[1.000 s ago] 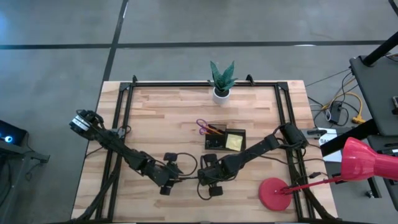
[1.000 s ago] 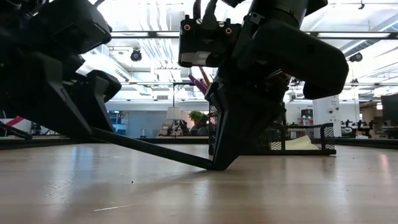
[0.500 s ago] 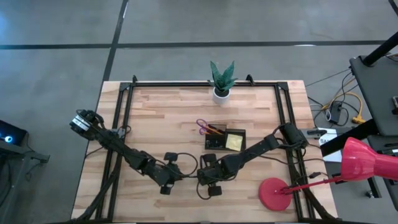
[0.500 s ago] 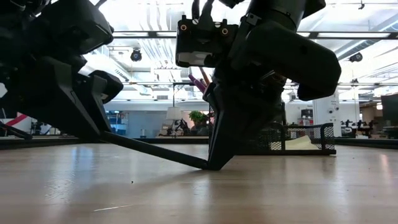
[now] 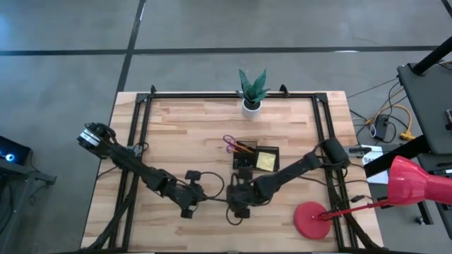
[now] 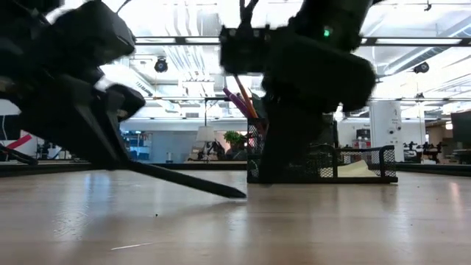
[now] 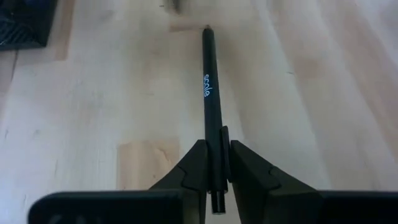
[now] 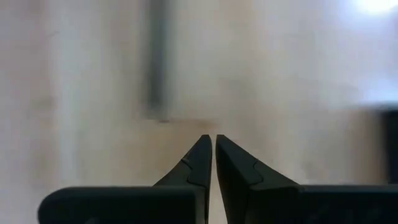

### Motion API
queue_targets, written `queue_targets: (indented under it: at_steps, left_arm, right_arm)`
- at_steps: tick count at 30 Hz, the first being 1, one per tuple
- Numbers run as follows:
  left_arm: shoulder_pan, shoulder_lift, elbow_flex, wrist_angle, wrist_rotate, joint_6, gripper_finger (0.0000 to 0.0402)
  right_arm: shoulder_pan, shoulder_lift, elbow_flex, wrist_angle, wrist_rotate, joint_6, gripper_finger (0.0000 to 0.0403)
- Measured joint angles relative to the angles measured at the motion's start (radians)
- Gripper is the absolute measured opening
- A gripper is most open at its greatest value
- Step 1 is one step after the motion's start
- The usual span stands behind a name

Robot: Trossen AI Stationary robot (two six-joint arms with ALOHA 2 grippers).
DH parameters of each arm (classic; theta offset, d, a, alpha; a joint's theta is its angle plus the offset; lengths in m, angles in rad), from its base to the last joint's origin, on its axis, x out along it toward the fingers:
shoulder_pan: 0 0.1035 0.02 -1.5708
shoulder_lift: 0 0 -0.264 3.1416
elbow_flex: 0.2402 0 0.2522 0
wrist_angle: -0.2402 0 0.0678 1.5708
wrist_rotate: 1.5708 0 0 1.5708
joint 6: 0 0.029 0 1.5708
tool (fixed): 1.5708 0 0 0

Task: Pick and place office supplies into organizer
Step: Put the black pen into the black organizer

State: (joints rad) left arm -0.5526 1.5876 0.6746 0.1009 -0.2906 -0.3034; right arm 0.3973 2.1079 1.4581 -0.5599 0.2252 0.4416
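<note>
A black pen with pale lettering slants from my left gripper down to the wooden table near its front middle. My left gripper is shut on it. My right gripper is shut with nothing between its fingers. It stands just right of the pen's tip, and the pen shows blurred beyond it. The organizer, a black mesh box, stands behind them. It holds a yellow sticky-note pad, purple-handled scissors and an orange pen. My left gripper pinches the pen near its back end between its two fingers. The short back end sticks out behind the fingertips. The fingers slant down from the table's left and lie along the pen, which runs on ahead of them. The pen is tilted, its tip on the table.
A potted green plant stands at the far edge. A red lamp's round base sits at the front right, with its shade beyond the table's right edge. Black rails run along the table's sides. Bare wood lies to the left.
My right gripper's fingertips stood on the table at the pen's tip. They have now come off it, and the gripper has rolled and blurred in motion. The pen's tip has slid a little toward the table's left and lies free on the wood.
</note>
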Motion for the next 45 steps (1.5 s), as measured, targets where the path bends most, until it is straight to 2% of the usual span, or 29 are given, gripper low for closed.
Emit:
queue_targets:
  at_steps: [5,8,12,15,19,23,30,33,39,45]
  left_arm:
    - [0.005,-0.088,0.0,-0.089,-0.003,0.043,0.0032]
    - [0.025,-0.165,0.018,-0.203,-0.008,0.057,0.0032]
    - [0.073,-0.276,0.102,-0.413,-0.053,0.135,0.0032]
    - [0.128,-0.332,0.199,-0.55,-0.08,0.251,0.0032]
    - [0.231,-0.346,0.351,-0.718,-0.11,0.433,0.0033]
    - [0.336,-0.311,0.508,-0.814,-0.133,0.647,0.0034]
    - [0.466,-0.14,0.76,-0.942,-0.139,0.927,0.0036]
    - [0.489,-0.05,0.828,-0.999,-0.151,1.025,0.0036]
    - [0.494,0.102,0.925,-1.034,-0.242,1.21,0.0037]
    - [0.491,0.209,0.979,-1.04,-0.243,1.311,0.0038]
  right_arm:
    - [0.031,-0.072,0.001,-0.151,0.245,0.211,0.0013]
    - [0.058,-0.111,0.001,-0.311,0.35,0.426,0.0013]
    - [0.096,-0.154,0.002,-0.544,0.382,0.809,0.0013]
    - [0.134,-0.158,0.002,-0.603,0.383,0.965,0.0013]
    - [0.182,-0.157,0.001,-0.57,0.362,0.93,0.0013]
    - [0.2,-0.155,0.0,-0.557,0.346,0.931,0.0013]
    - [0.207,-0.154,-0.008,-0.56,0.343,1.028,0.0013]
    - [0.206,-0.154,-0.01,-0.56,0.344,1.044,0.0013]
    - [0.207,-0.154,-0.018,-0.56,0.346,1.044,0.0013]
    - [0.207,-0.155,-0.032,-0.558,0.346,1.051,0.0013]
